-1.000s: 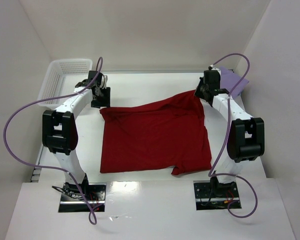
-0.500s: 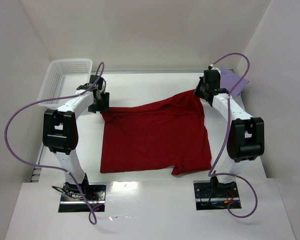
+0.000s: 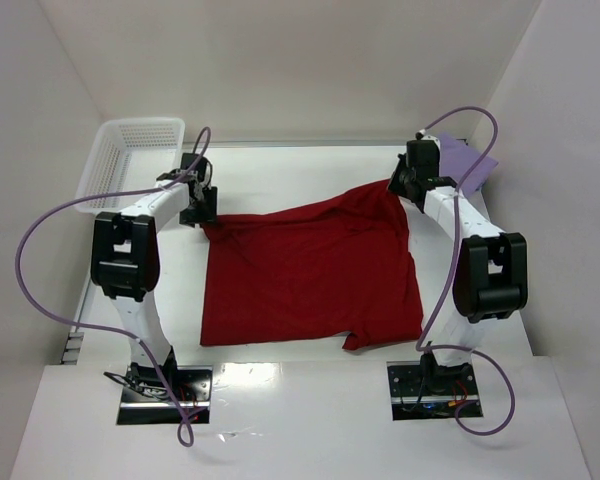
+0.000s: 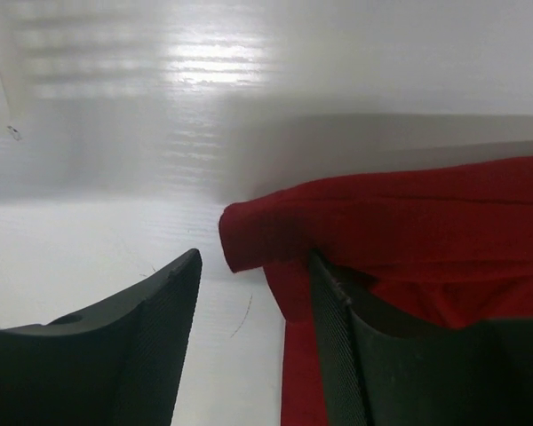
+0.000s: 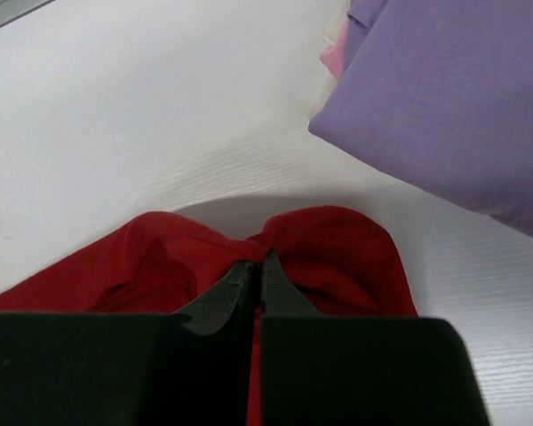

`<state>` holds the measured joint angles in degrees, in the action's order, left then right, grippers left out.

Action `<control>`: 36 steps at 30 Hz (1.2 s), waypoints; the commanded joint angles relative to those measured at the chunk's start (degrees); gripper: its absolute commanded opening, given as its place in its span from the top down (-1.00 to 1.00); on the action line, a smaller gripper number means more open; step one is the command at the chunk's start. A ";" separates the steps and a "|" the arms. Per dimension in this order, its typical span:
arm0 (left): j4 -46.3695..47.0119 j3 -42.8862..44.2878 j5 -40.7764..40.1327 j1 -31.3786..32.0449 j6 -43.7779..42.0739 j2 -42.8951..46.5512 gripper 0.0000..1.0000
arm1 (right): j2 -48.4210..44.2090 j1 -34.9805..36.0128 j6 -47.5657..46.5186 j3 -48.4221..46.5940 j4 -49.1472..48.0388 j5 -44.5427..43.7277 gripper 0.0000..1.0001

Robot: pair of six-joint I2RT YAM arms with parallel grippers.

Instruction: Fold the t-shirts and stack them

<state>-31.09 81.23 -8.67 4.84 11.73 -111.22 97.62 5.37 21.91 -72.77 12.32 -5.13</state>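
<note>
A dark red t-shirt (image 3: 310, 270) lies spread across the table's middle. My left gripper (image 3: 202, 205) is open at its far left corner. In the left wrist view that corner (image 4: 249, 235) sits just ahead of the gap between the open gripper (image 4: 253, 293), and the right finger (image 4: 338, 328) rests over the cloth. My right gripper (image 3: 398, 185) is shut on the shirt's far right corner, which bunches around the gripper (image 5: 258, 266) and is raised a little. A folded lavender t-shirt (image 3: 472, 160) lies at the far right, with a pink edge (image 5: 335, 55) beneath it.
A white mesh basket (image 3: 130, 150) stands at the far left corner, just behind the left arm. White walls close in the table on three sides. Purple cables loop from both arms.
The left gripper has lowered toward the shirt's far left corner. The right gripper and the cloth it holds have not moved.
</note>
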 commanded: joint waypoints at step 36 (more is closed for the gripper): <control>5.52 6.31 12.17 -4.23 -3.82 -7.17 -0.20 | 1.96 -0.36 0.41 -4.31 -3.62 -0.41 0.99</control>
<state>-26.76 85.62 -0.69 0.97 8.99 -117.03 99.15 5.37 22.04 -74.26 11.16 -5.13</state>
